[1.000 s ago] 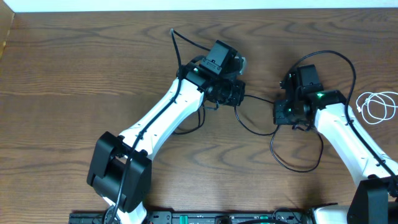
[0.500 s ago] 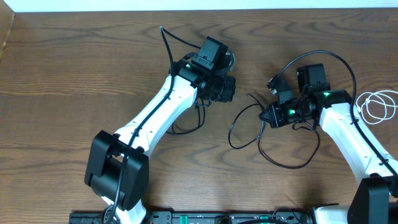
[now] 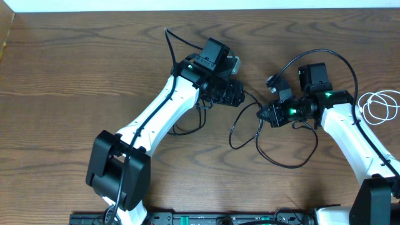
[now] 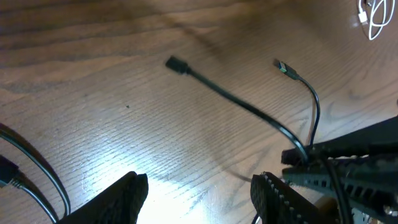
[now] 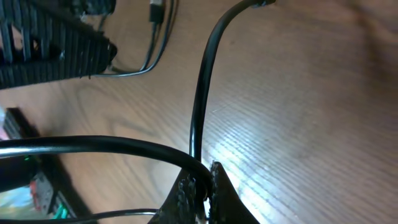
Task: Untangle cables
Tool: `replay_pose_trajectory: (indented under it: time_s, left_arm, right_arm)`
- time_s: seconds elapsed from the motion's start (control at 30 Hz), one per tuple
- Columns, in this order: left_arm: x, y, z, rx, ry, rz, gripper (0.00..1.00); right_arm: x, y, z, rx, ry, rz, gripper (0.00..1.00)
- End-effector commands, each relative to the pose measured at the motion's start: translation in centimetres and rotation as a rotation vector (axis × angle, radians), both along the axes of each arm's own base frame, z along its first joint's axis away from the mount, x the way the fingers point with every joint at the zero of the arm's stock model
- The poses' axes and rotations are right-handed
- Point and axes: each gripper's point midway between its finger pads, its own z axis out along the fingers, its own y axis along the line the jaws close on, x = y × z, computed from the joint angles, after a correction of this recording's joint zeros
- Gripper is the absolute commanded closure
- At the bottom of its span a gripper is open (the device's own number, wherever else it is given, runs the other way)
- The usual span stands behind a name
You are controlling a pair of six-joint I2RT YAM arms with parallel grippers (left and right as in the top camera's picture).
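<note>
Rightward, white cable (image 3: pixel 380 106), right end effector (image 3: pixel 262 115) grasping black cable (image 3: pixel 232 132), left end effector (image 4: pixel 199 193) released

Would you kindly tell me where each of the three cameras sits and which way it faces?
Overhead: fixed above the table, looking straight down; the left arm, right arm, black cable and white cable show.
Left wrist: on the left arm, looking down across the table at the black cable's plug ends; the open left end effector frames the bottom.
Right wrist: low over the table, facing the left arm; the right end effector pinches the black cable.
Shared: left wrist and overhead both show the white cable.
</note>
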Motion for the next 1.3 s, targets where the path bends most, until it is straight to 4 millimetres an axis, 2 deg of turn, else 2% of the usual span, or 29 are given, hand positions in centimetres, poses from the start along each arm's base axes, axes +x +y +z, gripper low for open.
replay_pose_trajectory:
  time_s: [0.0, 0.13, 0.23, 0.57, 0.7, 0.87, 0.93, 1.0, 1.03, 1.07, 1.1, 1.2, 1.27]
  left_arm:
    - [-0.7, 0.1, -1.4, 0.012, 0.039, -0.020, 0.41]
    - [-1.0, -0.3, -0.7, -0.018, 0.032, -0.049, 0.41]
    - [-2.2, -1.7, 0.9, -0.137, 0.058, -0.139, 0.41]
    - [-3.4, -2.5, 3.2, -0.318, 0.152, -0.190, 0.41]
    - [-3.7, -2.4, 2.3, -0.272, 0.140, -0.206, 0.40]
    - [-4.2, -1.6, -0.4, -0.090, 0.114, -0.181, 0.41]
    - [-4.3, -1.7, -0.8, -0.054, 0.095, -0.182, 0.41]
    - [-4.2, -1.6, -1.2, -0.010, 0.070, -0.180, 0.52]
    - [-4.0, -1.3, -1.5, 0.017, 0.055, -0.171, 0.66]
    - [-3.3, -0.7, -1.8, 0.062, 0.028, -0.151, 0.85]
    - [-3.0, -0.3, -2.0, 0.088, 0.012, -0.139, 0.92]
    - [-0.6, 1.4, -2.5, 0.173, -0.060, -0.063, 0.92]
    - [1.2, 2.1, -2.2, 0.190, -0.117, -0.018, 0.92]
  right_arm:
    - [0.8, -1.8, -1.0, -0.101, 0.017, -0.102, 0.99]
    - [1.5, -4.3, -2.1, -0.223, 0.049, -0.261, 0.99]
    - [1.6, -4.4, -2.1, -0.228, 0.045, -0.265, 0.99]
    - [1.8, -4.9, -2.3, -0.259, 0.040, -0.281, 0.99]
    - [1.6, -3.7, -1.8, -0.188, 0.047, -0.247, 0.99]
    - [1.7, -2.6, -1.2, -0.128, 0.031, -0.205, 0.99]
    - [1.6, -2.3, -1.1, -0.111, 0.034, -0.196, 0.99]
    - [1.1, -1.2, -0.6, -0.053, 0.031, -0.131, 0.99]
    - [0.5, -0.5, -0.3, -0.015, 0.034, -0.088, 0.99]
    - [-0.2, 0.2, 0.1, 0.025, 0.039, -0.038, 0.99]
    - [-0.8, 0.7, 0.4, 0.053, 0.044, 0.001, 0.99]
    - [-2.7, 2.0, 1.3, 0.143, 0.052, 0.121, 0.99]
    - [-4.3, 3.1, 2.6, 0.247, 0.045, 0.219, 0.99]
